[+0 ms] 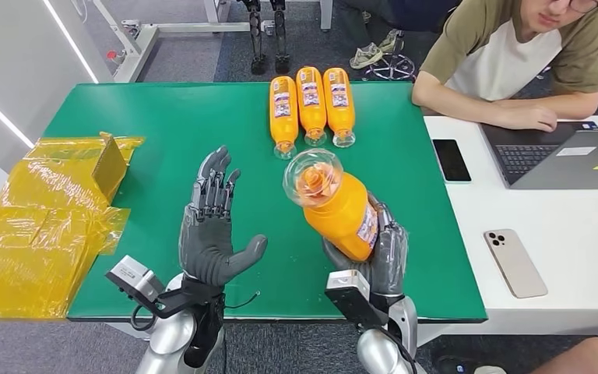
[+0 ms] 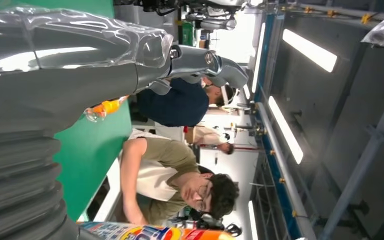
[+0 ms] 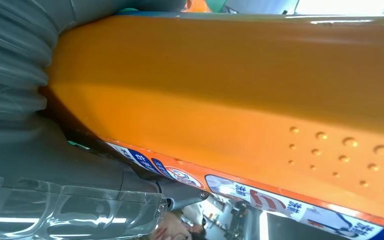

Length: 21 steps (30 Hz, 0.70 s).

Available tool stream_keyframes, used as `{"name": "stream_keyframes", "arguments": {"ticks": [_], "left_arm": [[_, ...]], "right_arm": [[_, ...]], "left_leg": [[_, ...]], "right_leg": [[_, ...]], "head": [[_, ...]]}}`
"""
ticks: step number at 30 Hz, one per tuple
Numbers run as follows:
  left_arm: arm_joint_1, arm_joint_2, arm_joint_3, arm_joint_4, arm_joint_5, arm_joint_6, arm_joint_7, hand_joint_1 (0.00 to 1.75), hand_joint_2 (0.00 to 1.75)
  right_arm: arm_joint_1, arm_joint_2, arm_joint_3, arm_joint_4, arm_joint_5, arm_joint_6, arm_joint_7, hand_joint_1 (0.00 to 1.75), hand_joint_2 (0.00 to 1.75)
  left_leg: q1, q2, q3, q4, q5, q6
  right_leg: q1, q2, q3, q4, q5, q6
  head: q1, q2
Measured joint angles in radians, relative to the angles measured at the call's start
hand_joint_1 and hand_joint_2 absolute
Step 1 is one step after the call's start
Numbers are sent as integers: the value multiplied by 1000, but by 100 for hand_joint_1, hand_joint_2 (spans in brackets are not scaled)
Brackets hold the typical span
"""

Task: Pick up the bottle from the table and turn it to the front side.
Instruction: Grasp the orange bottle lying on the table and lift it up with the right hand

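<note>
Over green table [image 1: 163,117], R hand [image 1: 381,261] grips orange bottle [image 1: 342,206]; L hand [image 1: 210,226] spread, empty.

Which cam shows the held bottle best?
Head view: the whole bottle shows, lifted off the green table in the right hand, clear cap toward the camera. Right wrist view gives a close crop of its orange side and label edge. Left wrist view catches a sliver of label.

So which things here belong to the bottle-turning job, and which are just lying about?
Job: the held bottle, gripped by the right hand; the open left hand; three bottles lying in a row.

Lying about: yellow bags, black phone, beige phone, laptop.
</note>
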Motion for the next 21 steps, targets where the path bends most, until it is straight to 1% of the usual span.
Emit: {"name": "stream_keyframes", "arguments": {"ticks": [12,15,18,21], "left_arm": [[-5,0,-1,11,-1,-3,0,0,175],[-5,0,-1,11,1,-21,2,0,175],[-8,-2,-1,11,4,-51,6,0,175],[-10,-4,-1,11,6,-70,7,0,175]], "right_arm": [[-11,0,14,0,0,0,1,175,175],[-14,0,23,1,0,3,4,175,175],[-25,0,51,2,4,26,26,175,175],[-37,-2,86,6,27,78,78,175,175]], "left_leg": [[0,0,0,0,0,0],[0,0,0,0,0,0],[0,0,0,0,0,0],[0,0,0,0,0,0]], "right_leg": [[0,0,0,0,0,0],[0,0,0,0,0,0],[0,0,0,0,0,0],[0,0,0,0,0,0]], "head": [[0,0],[0,0],[0,0],[0,0]]}}
